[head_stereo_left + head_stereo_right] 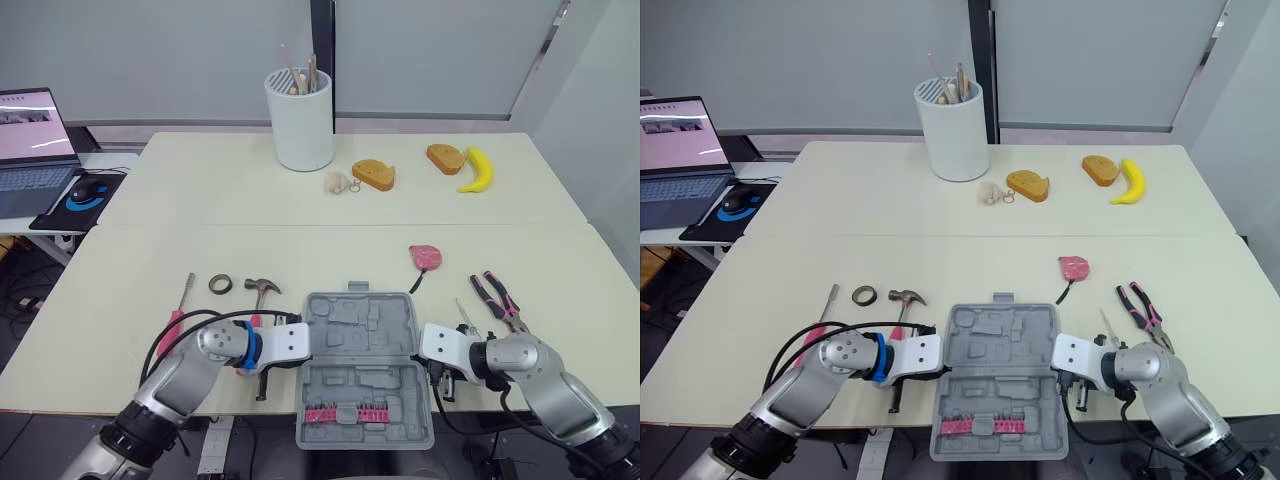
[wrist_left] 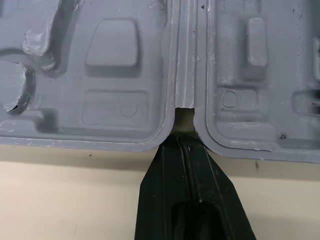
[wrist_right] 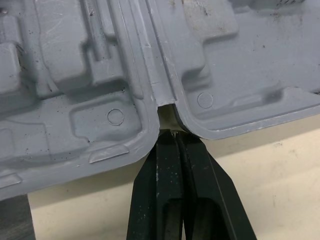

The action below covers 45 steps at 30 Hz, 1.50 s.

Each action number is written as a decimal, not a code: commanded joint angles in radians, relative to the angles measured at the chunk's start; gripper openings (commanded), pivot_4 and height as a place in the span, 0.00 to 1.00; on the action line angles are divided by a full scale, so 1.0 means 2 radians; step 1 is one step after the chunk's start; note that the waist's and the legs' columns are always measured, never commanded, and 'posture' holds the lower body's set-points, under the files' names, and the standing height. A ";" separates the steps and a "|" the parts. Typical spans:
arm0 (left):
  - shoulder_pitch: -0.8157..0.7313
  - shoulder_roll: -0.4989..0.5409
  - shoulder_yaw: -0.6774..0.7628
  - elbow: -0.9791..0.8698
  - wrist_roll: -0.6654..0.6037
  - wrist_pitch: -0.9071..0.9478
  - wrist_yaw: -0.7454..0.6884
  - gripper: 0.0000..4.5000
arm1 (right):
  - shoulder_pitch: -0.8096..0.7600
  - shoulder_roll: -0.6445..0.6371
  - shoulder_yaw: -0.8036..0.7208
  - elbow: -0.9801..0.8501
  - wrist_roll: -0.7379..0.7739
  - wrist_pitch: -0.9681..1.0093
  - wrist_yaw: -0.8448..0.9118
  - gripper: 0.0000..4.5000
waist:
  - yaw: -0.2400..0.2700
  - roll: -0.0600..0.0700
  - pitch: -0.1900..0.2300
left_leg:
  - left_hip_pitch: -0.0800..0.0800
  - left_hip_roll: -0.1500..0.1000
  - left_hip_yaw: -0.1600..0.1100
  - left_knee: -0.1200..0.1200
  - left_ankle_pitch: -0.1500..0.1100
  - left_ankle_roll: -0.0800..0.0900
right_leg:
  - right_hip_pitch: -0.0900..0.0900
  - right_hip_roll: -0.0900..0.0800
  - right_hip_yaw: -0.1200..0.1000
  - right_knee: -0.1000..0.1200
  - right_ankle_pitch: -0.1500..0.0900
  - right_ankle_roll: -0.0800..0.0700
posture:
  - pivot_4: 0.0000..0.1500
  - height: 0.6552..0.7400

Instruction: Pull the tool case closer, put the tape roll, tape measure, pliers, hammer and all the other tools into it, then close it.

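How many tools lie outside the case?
6: screwdriver, tape roll, hammer left of the case; tape measure beyond its right corner; pliers and a thin tool at right. More may be hidden.

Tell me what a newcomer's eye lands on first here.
The open grey plastic tool case lies flat at the near edge of the cream table, its moulded trays bare but for a row of pink bits. The left claw and right claw, both shut, point into its hinge notches from either side. The steel-headed hammer and pink-handled pliers lie outside it.
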 commanded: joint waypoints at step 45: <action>0.052 0.209 0.428 0.320 -0.283 0.035 -0.063 1.00 | 0.108 -0.177 -0.457 0.163 0.280 0.003 0.091 1.00 | 0.003 0.001 0.002 | -0.002 0.001 0.002 -0.001 -0.002 0.001 | -0.002 -0.002 0.000 -0.001 0.000 -0.001 | 1.00 1.00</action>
